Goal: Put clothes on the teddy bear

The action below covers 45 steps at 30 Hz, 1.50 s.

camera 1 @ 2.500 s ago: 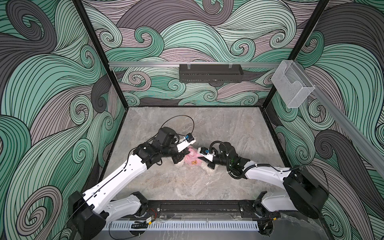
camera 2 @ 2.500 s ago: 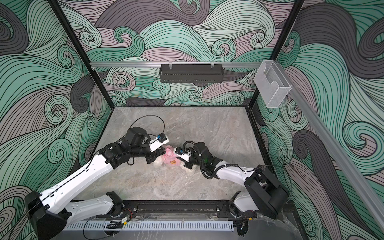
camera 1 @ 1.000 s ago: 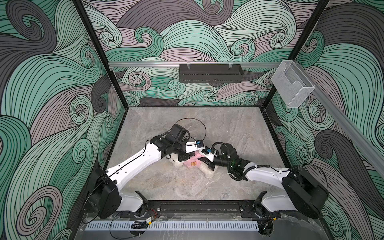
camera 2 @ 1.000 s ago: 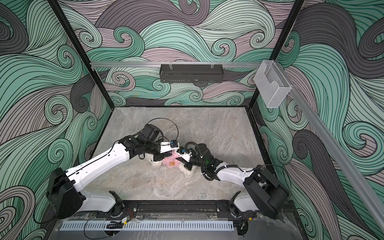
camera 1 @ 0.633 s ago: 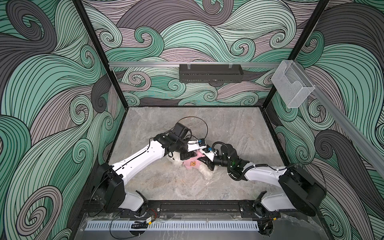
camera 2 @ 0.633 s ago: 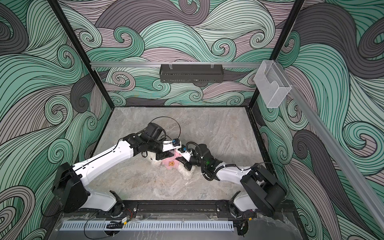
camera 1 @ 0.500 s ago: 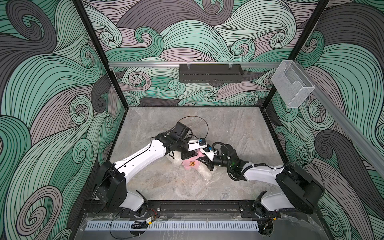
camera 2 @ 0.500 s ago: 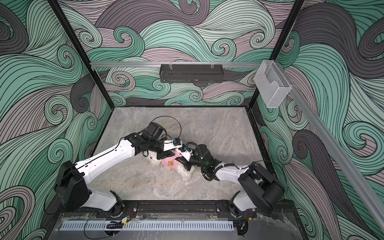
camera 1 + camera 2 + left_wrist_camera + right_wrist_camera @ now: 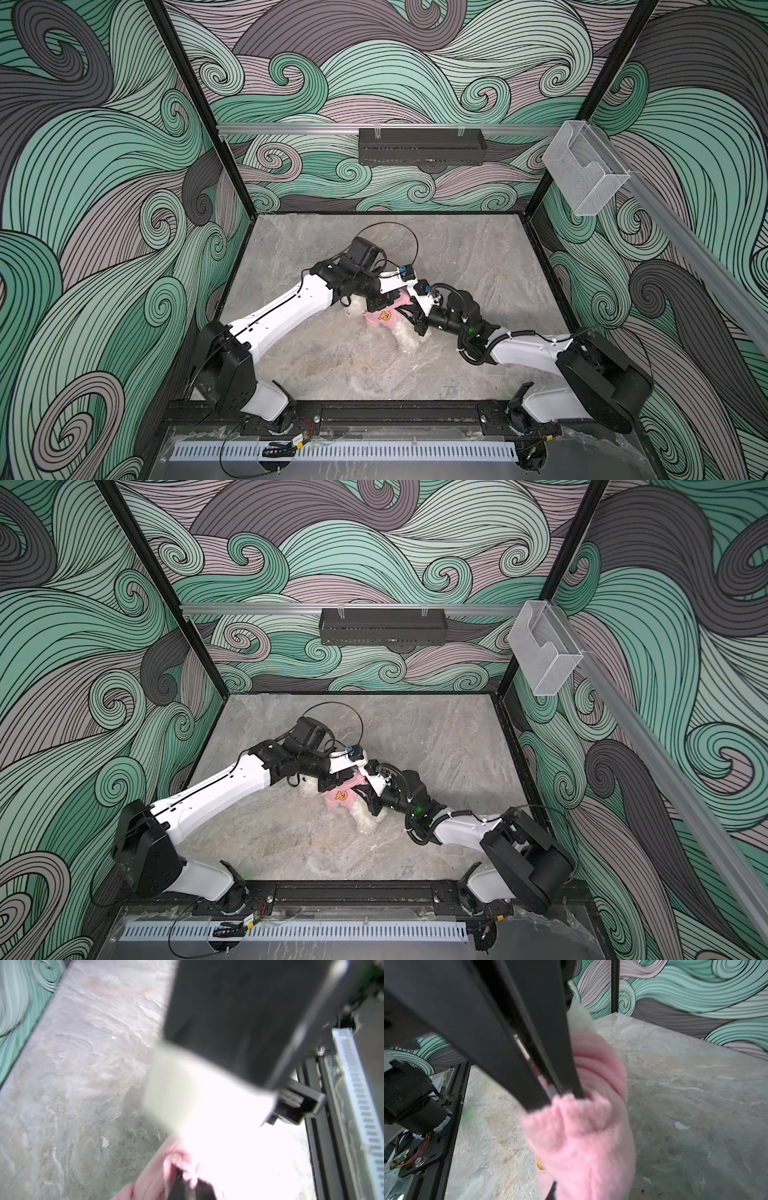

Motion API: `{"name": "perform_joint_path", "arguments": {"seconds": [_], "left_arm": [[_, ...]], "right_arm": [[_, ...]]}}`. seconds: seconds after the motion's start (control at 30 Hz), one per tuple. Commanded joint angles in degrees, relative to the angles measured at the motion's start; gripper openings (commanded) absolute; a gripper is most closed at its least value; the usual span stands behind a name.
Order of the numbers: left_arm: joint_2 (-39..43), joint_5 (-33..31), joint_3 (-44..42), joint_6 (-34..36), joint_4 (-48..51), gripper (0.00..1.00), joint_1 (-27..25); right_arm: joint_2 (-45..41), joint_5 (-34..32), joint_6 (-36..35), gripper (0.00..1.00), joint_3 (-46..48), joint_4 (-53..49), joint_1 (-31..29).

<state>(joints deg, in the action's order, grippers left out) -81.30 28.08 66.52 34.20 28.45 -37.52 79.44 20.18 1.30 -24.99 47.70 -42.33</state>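
Observation:
The teddy bear [image 9: 406,338] [image 9: 361,818] lies on the stone table, a fluffy white plush with its head [image 9: 352,306] toward the left. A pink shirt [image 9: 384,328] [image 9: 338,798] with an orange face print covers its torso. My left gripper [image 9: 398,300] [image 9: 353,777] reaches over the bear and is shut on the shirt's edge [image 9: 180,1157]. The right wrist view shows its black fingertips [image 9: 579,1095] pinching the pink knit [image 9: 581,1136]. My right gripper [image 9: 410,318] [image 9: 366,799] grips the shirt from the other side. The cloth hides most of its jaws, leaving one dark finger [image 9: 552,1189] showing.
A black tray [image 9: 422,145] hangs on the back wall rail, and a clear plastic holder [image 9: 584,174] sits on the right wall. The arms' black base rail [image 9: 395,415] runs along the table's front edge. A black cable [image 9: 399,226] loops above the left wrist.
My left arm has swung right over the bear, and its jaws have closed on the shirt's edge. The right arm has held its grip and barely moved.

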Motion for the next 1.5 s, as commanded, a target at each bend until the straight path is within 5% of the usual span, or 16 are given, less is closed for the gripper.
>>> {"name": "perform_joint_path", "arguments": {"seconds": [0.0,0.1,0.27,0.47,1.07,1.23,1.47], "left_arm": [[7.52,3.44,-5.95,-12.41,-9.24,0.00,2.08],[10.36,7.60,-6.85,-18.31,-13.62,0.00,5.52],[11.60,6.60,-8.40,-22.66,-17.35,0.00,7.71],[14.53,7.43,-12.86,-36.15,-29.75,0.00,11.29],[21.88,3.82,-26.61,-74.28,-54.76,0.00,12.38],[23.50,3.15,-26.92,-77.25,-53.57,0.00,12.62],[27.54,-1.43,-25.32,-71.08,-42.16,0.00,15.23]], "right_arm": [[-3.50,-5.26,0.86,0.00,1.00,14.57,1.05],[-4.27,-8.21,2.65,0.00,3.11,11.89,1.71],[-4.75,-8.90,5.57,0.00,4.12,10.76,2.23],[-4.43,-10.57,7.51,0.00,4.33,9.40,2.29],[1.51,-11.65,9.60,0.00,0.47,3.76,3.72],[1.57,-6.53,6.78,0.00,-0.21,1.61,6.40],[1.39,1.31,-1.13,0.00,-0.49,-1.43,8.38]]}}
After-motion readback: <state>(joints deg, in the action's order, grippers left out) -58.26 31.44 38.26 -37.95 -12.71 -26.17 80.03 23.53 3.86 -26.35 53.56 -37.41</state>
